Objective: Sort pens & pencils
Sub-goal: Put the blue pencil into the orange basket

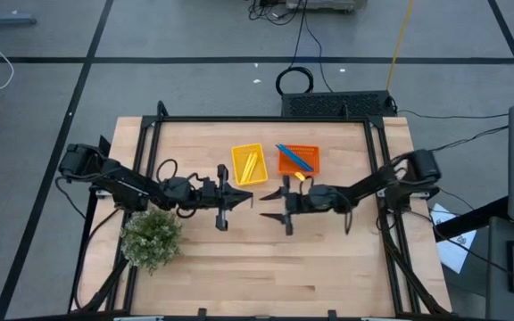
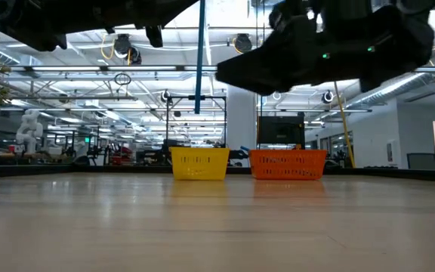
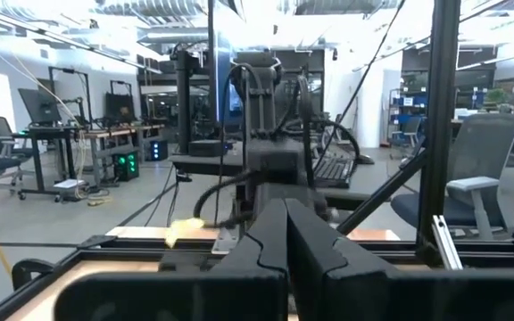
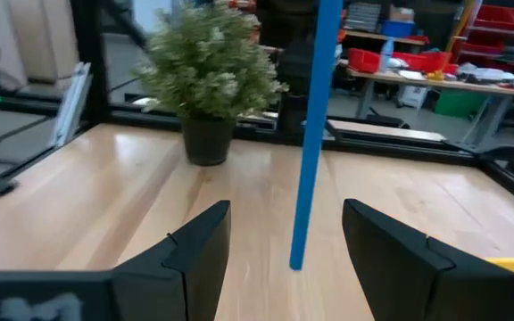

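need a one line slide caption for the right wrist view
A blue pen hangs upright between the open right gripper fingers, with a potted plant beyond.

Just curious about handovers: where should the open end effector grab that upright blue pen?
Grip the blue pen on its bare lower shaft, coming level from the side. It hangs upright, lower end free above the table, top apparently held by the shut left end effector; the open right end effector flanks it.
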You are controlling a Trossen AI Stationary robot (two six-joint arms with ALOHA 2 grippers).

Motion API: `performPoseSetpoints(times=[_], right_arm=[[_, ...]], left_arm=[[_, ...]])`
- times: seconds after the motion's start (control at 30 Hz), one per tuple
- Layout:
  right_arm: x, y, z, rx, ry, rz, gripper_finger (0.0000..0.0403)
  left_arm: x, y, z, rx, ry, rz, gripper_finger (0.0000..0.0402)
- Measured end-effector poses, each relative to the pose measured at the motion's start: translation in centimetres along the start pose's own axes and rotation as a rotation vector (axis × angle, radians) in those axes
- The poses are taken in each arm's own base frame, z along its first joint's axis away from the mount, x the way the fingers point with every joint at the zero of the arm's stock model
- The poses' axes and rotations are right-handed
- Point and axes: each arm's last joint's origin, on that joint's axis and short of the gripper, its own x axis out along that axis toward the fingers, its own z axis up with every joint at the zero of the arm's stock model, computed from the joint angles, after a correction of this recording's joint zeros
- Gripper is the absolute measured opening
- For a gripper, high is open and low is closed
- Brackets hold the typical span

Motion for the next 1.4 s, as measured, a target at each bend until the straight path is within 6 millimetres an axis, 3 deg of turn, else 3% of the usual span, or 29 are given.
performPoseSetpoints(times=[0.17, 0.57, 0.7, 0.87, 0.93, 1.17, 1.4], right_arm=[[2.2, -0.4, -0.6, 0.072, -0.045, -0.053, 0.0206], [3.6, -0.6, -0.6, 0.168, -0.06, -0.044, 0.0198], [3.9, -0.6, -0.6, 0.178, -0.037, -0.043, 0.0146], [4.0, -0.6, -0.7, 0.18, -0.019, -0.037, 0.0023], [3.9, -0.5, -0.7, 0.181, -0.017, -0.032, 0.0017], [2.8, -0.7, 0.1, 0.156, 0.054, -0.038, 0.001], [-1.8, -1.3, 1.4, 0.124, 0.037, -0.08, 0.001]], left_arm=[[0.0, -0.2, 0.1, -0.002, -0.005, -0.005, 0.0], [0.0, -0.2, 0.1, -0.003, -0.013, -0.005, 0.0], [0.0, -0.2, 0.1, -0.001, -0.012, -0.005, 0.0], [0.0, -0.2, 0.1, 0.02, -0.007, -0.001, 0.0], [0.0, -0.1, 0.1, 0.015, -0.005, 0.003, 0.0002], [-0.1, -0.1, -0.2, -0.004, 0.033, 0.011, 0.006], [-1.0, 0.3, 0.8, 0.0, 0.141, 0.05, 0.0138]])
